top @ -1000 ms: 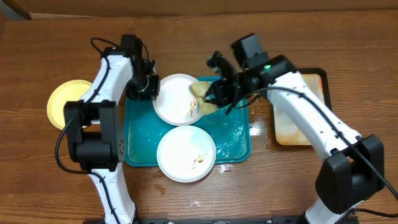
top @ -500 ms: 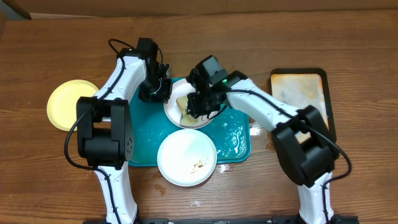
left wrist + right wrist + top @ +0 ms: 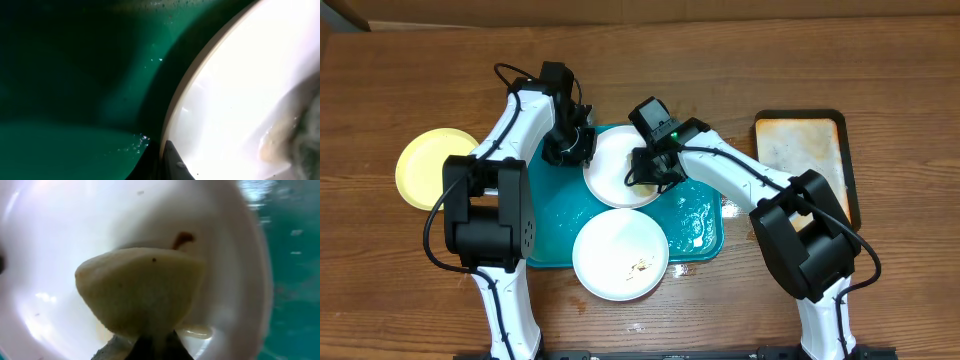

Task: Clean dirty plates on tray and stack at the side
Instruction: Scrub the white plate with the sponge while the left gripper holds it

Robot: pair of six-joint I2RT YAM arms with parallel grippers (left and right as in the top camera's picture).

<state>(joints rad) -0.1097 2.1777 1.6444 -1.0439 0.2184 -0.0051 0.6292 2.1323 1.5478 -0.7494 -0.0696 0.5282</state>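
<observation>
A white dirty plate [image 3: 615, 165] sits at the back of the teal tray [image 3: 545, 215]. My left gripper [image 3: 577, 150] is shut on its left rim; the left wrist view shows a jaw [image 3: 167, 157] on the rim of the plate [image 3: 240, 90]. My right gripper [image 3: 642, 175] is shut on a yellow sponge [image 3: 140, 290] pressed onto the plate [image 3: 75, 225], next to a brown smear [image 3: 184, 239]. A second white plate [image 3: 620, 253] with brown smears lies at the tray's front edge. A pale yellow plate [image 3: 428, 168] lies on the table at the left.
A narrow black-rimmed, rust-stained tray [image 3: 800, 165] lies on the wooden table at the right. The teal tray's surface is wet in the left wrist view [image 3: 75, 75] and in the right wrist view [image 3: 295, 255].
My left gripper has drawn the white plate to the right. My right gripper came down onto the plate and has slid the sponge a little across it.
</observation>
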